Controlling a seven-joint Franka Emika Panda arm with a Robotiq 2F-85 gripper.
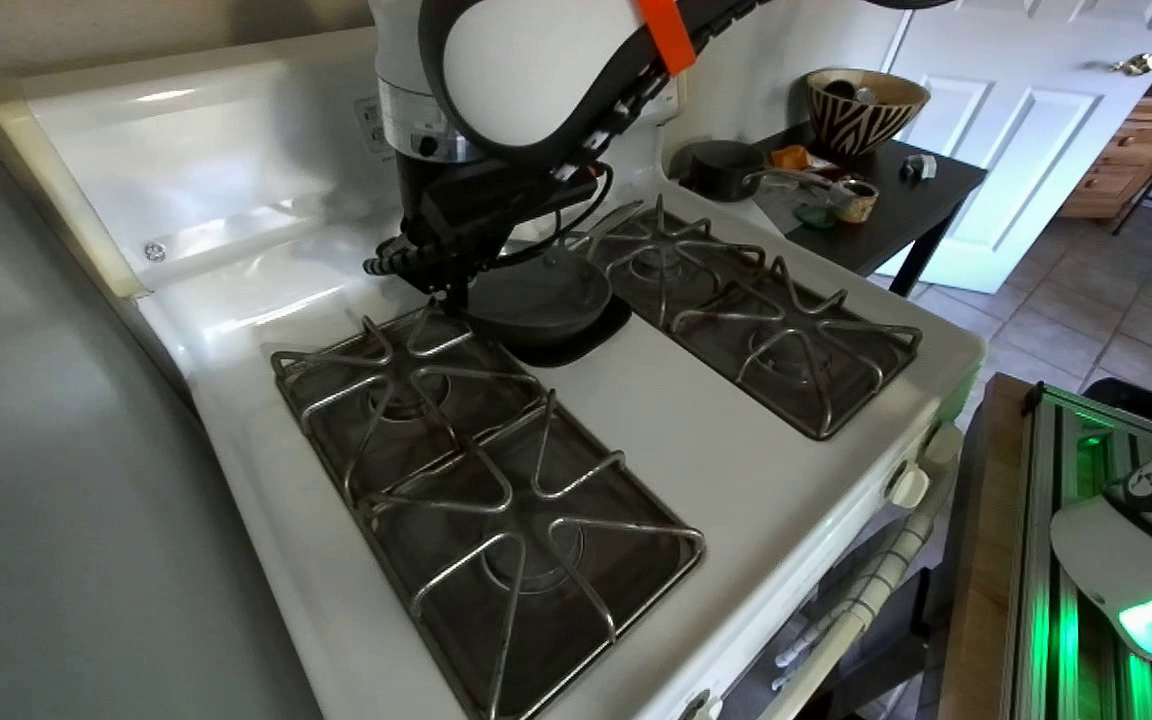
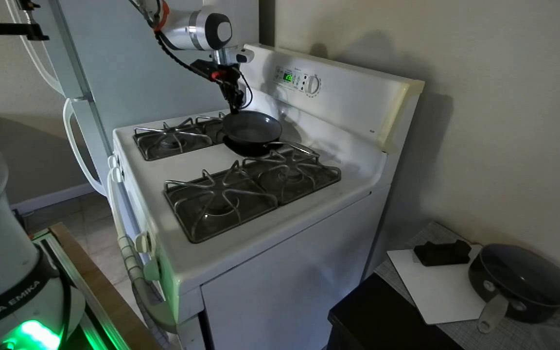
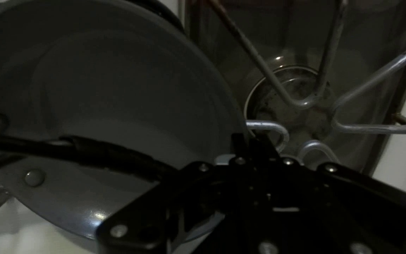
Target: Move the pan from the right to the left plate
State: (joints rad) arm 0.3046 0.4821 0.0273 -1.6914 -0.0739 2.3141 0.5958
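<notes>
We've the hand (image 3: 248,141) clamped on the pan (image 2: 252,128), rim opp. the handle (image 2: 297,146), prob. b/c a thin edge pinches easily; we'd watch for tilt.

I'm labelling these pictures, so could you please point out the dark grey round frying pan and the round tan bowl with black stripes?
Dark grey round frying pan (image 2: 252,127), in an exterior view: its inside.
Round tan bowl with black stripes (image 1: 861,122), in an exterior view: outer wall.
</notes>
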